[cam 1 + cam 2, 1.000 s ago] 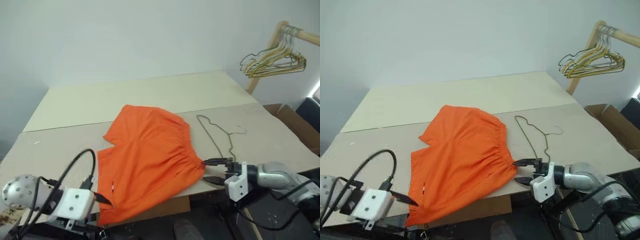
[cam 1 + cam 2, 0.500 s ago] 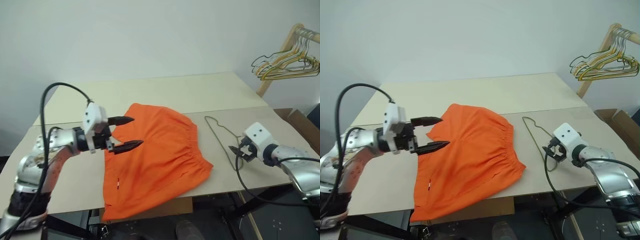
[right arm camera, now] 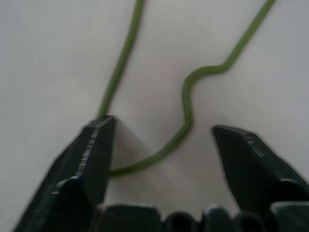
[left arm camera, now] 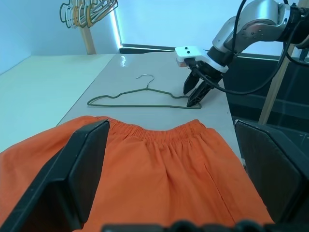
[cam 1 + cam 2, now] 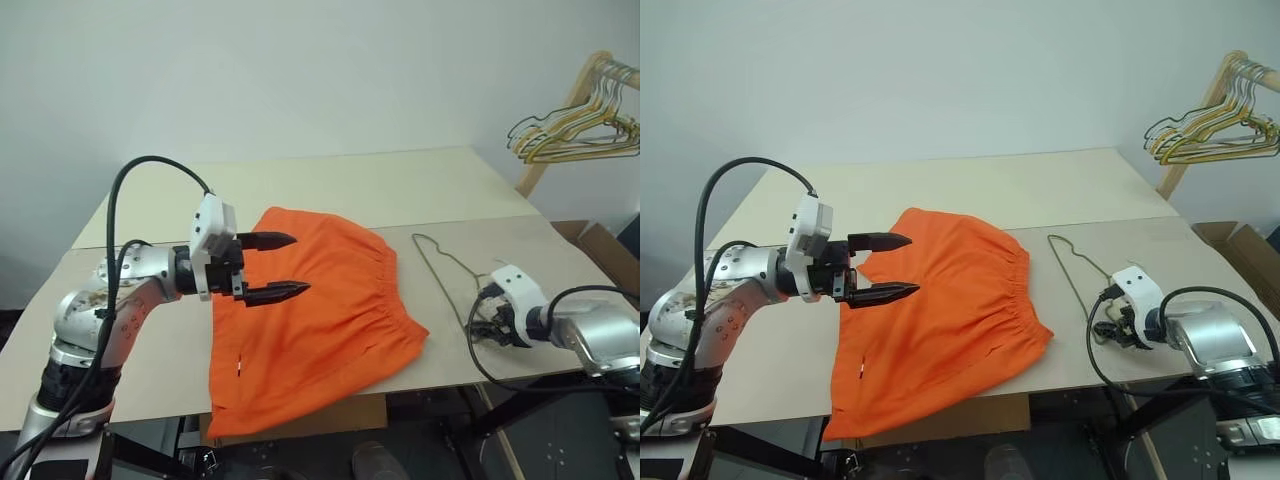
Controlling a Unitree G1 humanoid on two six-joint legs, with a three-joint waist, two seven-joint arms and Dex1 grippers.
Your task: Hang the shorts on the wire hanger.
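Note:
The orange shorts (image 5: 320,320) lie flat on the table, waistband toward the wire hanger (image 4: 135,105). The hanger lies on the table just right of them, hook pointing away. My left gripper (image 5: 300,265) hovers open over the left part of the shorts, pointing right, with nothing between its fingers. My right gripper (image 5: 488,328) points down at the hanger's near corner. In the right wrist view its fingers (image 3: 91,159) stand apart on either side of the green wire (image 3: 186,104), which rests on the table.
A bunch of yellow and dark hangers (image 5: 575,125) hangs on a wooden rack (image 5: 550,135) at the far right. A cardboard box (image 5: 612,250) stands beyond the table's right edge. The table's front edge (image 5: 450,375) runs under the shorts, whose near edge hangs over it, and just below the right gripper.
My left arm rose from below the table's front edge to above the shorts and opened wider. My right gripper moved right, rolled to point down, and now straddles the hanger's corner.

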